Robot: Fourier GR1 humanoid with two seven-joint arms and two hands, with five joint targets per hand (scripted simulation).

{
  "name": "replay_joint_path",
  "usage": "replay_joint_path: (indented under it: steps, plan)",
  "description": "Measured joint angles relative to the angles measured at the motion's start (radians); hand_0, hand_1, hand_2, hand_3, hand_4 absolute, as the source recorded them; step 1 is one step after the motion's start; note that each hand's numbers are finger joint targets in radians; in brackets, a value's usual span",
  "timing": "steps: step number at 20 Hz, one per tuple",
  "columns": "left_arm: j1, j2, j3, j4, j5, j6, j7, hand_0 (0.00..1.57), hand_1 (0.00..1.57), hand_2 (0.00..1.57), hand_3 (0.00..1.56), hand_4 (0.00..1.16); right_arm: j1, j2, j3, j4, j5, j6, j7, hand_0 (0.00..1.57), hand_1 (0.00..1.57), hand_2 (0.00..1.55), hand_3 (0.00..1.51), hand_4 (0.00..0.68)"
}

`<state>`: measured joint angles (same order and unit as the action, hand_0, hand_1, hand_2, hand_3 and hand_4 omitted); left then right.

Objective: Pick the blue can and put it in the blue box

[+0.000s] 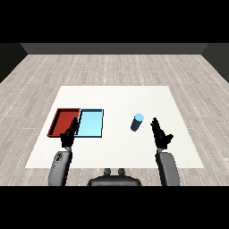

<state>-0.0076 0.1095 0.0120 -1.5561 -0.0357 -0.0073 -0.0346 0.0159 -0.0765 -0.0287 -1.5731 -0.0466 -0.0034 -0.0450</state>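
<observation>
The blue can (137, 122) stands upright on the white table (116, 98), right of centre. My right hand (159, 134) hovers just to the can's right and a little nearer to me, fingers straight and open, apart from the can. The light blue tray (91, 123) lies left of centre with nothing in it. My left hand (69, 135) is open over the near edge where the two trays meet.
The red tray (64, 121) lies against the left side of the light blue tray. Grey wooden floor surrounds the table on all sides.
</observation>
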Motion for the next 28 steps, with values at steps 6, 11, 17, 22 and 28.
replay_joint_path:
  steps: [6,11,17,22,28]
  plan:
    - [0.012,-0.027,0.010,0.016,0.021,-0.002,0.005,0.00,0.00,0.00,0.00,0.00,-0.129,0.001,-0.008,0.158,0.039,-0.021,0.041,0.00,0.00,0.00,0.00,0.000]
    - [0.029,-0.066,0.027,-0.039,0.056,-0.005,-0.196,0.00,0.00,0.00,0.00,0.00,-0.178,0.018,-0.004,0.170,-0.018,0.070,-0.135,0.00,0.00,0.00,0.00,0.000]
    - [0.020,-0.080,0.041,0.034,0.065,-0.021,-0.347,0.00,0.00,0.00,0.00,0.00,-0.249,-0.005,-0.039,0.275,-0.051,0.141,-0.245,0.00,0.00,0.00,0.00,0.000]
    - [0.029,-0.076,0.044,0.019,0.072,-0.024,-0.360,0.00,0.00,0.00,0.00,0.00,-0.230,-0.015,-0.050,0.296,-0.063,0.176,-0.300,0.00,0.00,0.00,0.00,0.000]
    - [0.030,-0.076,0.037,0.003,0.065,-0.017,-0.359,0.00,0.00,0.00,0.00,0.00,-0.222,-0.007,-0.045,0.275,-0.060,0.169,-0.292,0.00,0.00,0.00,0.00,0.000]
